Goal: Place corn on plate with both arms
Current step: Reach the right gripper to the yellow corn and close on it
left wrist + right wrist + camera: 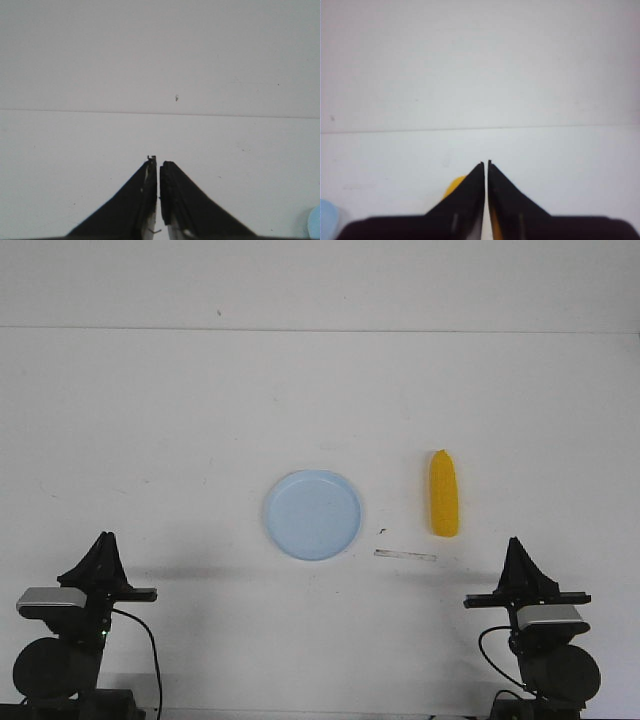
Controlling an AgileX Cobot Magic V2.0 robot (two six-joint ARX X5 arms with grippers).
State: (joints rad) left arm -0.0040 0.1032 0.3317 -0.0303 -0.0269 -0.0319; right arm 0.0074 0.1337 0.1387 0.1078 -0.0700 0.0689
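You're at the start — both the left gripper (103, 538) and right gripper (517, 543) are clenched empty, so open the right and reach for the corn (443, 494) beside the plate (312, 514).

A: Where is the corn (444, 494)?
B: It lies on the white table (180, 440), just ahead of the right gripper (517, 543).
A: And the plate (312, 515)?
B: It sits between both arms, ahead of them, apart from the corn. The left gripper (104, 538) points up too.
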